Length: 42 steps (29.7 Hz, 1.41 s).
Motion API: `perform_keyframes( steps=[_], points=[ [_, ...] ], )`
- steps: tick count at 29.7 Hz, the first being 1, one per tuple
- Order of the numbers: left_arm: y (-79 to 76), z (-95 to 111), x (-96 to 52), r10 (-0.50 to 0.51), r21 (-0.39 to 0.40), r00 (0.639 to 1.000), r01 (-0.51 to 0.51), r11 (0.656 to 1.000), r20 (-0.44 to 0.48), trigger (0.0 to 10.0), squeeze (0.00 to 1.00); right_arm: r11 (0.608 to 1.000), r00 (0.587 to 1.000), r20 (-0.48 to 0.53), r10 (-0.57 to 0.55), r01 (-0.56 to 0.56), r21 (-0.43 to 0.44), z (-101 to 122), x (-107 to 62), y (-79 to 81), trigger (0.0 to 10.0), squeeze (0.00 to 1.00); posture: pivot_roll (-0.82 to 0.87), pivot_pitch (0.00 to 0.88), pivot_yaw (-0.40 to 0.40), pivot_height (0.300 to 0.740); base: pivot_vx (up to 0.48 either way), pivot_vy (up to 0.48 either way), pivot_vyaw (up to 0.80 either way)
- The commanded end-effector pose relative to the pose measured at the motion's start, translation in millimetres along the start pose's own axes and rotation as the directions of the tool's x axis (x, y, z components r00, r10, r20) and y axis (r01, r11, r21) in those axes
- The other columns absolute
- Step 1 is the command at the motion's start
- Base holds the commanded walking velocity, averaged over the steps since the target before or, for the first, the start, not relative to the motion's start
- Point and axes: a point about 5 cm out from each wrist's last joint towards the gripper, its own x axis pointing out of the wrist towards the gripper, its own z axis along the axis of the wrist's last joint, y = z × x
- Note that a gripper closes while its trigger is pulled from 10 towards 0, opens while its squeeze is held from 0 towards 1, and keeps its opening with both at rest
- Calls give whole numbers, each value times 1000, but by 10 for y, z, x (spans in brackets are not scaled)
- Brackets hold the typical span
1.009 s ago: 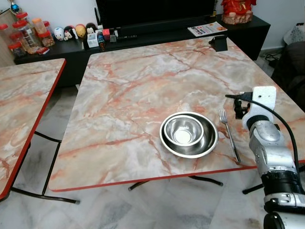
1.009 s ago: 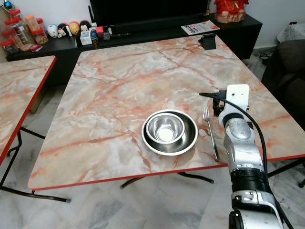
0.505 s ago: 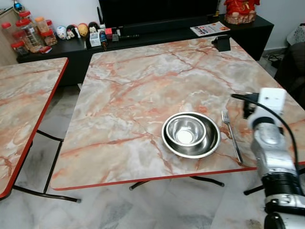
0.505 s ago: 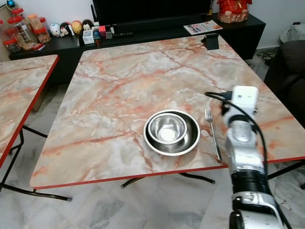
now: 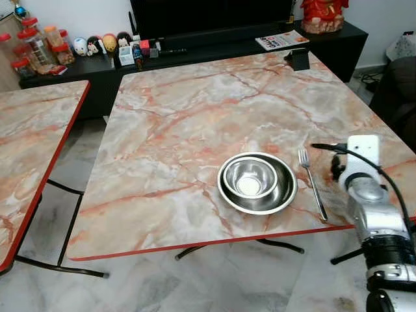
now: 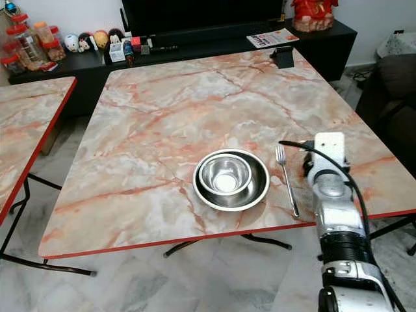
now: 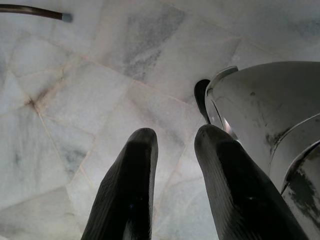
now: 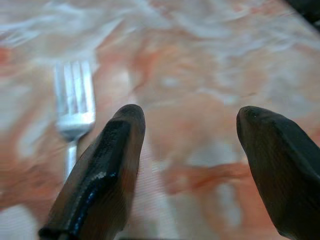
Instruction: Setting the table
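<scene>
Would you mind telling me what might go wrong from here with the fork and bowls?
1. The fork lies near the table edge, handle end almost at the rim; a brush from the right arm could knock it off.
2. The open right claw hovers just beside the fork; a sideways move could skew it.
3. The nested bowls sit close to the fork; a pushed fork could strike them.

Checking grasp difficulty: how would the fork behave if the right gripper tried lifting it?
The fork lies flat on the smooth marble table, so it probably slides when nudged. Thin shiny metal likely means stiff, light and slippery, hard for the open right gripper to get under.
</scene>
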Motion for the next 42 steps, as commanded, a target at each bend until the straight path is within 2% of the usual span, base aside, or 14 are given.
perform_keyframes(
  steps=[1, 15, 16, 19, 24, 27, 30, 32, 33, 35, 38, 42],
  points=[
    [44, -65, -26, 7, 1, 1000, -7, 1000, -29, 10000, 0, 1000, 999, -24, 30, -30, 5, -10, 7, 57, 10000, 0, -132, 52, 95, 736, 0, 0, 0],
    [46, -71, -28, 5, -2, 1000, -5, 1000, -31, 10000, 0, 998, 996, -61, 64, -63, 4, -36, -2, 81, 10000, 0, -130, 56, 95, 736, 0, 0, 0],
    [46, -71, -28, 5, -1, 1000, -5, 1000, -31, 10000, 0, 998, 997, -39, 70, -70, 8, -12, -4, 91, 10000, 0, -130, 56, 95, 736, 0, 0, 0],
    [47, -68, -27, 4, 1, 1000, -4, 1000, -31, 10000, 0, 994, 979, 177, 102, -108, 23, 247, -48, 159, 10000, 0, -131, 55, 95, 736, 0, 0, 0],
    [51, -58, -27, 9, 2, 1000, -9, 1000, -20, 10000, 0, 987, 931, 357, 78, -123, 104, 401, -115, 186, 10000, 0, -132, 54, 96, 736, 0, 0, 0],
    [56, -54, -27, 15, 0, 1000, -15, 1000, -16, 10000, 0, 984, 924, 378, 65, -122, 130, 384, -116, 184, 10000, 0, -127, 49, 96, 736, 0, 0, 0],
    [69, -41, -28, 25, -8, 1000, -25, 1000, -4, 10000, 0, 985, 919, 388, 65, -122, 125, 157, -105, 309, 10000, 0, -132, 43, 100, 736, 0, 0, 0],
    [70, -40, -28, 26, -5, 1000, -26, 1000, -3, 10000, 0, 987, 926, 374, 59, -111, 118, 90, -92, 323, 10000, 0, -132, 43, 100, 736, 0, 0, 0],
    [74, -29, -28, 32, -7, 999, -32, 999, 8, 10000, 0, 986, 937, 348, 35, -89, 139, -47, -67, 332, 10000, 0, -130, 34, 104, 736, 0, 0, 0],
    [78, -21, -28, 36, -11, 999, -36, 999, 16, 10000, 0, 983, 936, 351, 7, -71, 169, -118, -58, 317, 10000, 0, -123, 29, 104, 736, 0, 0, 0],
    [79, -17, -29, 40, -12, 999, -39, 999, 21, 10000, 0, 984, 923, 386, 12, -79, 159, -98, -66, 333, 10000, 0, -117, 24, 101, 736, 0, 0, 0],
    [84, -9, -32, 52, -25, 998, -51, 998, 36, 10000, 0, 983, 873, 486, 37, -120, 142, 51, -103, 402, 10000, 0, -117, 24, 101, 736, 0, 0, 0]
  ],
)
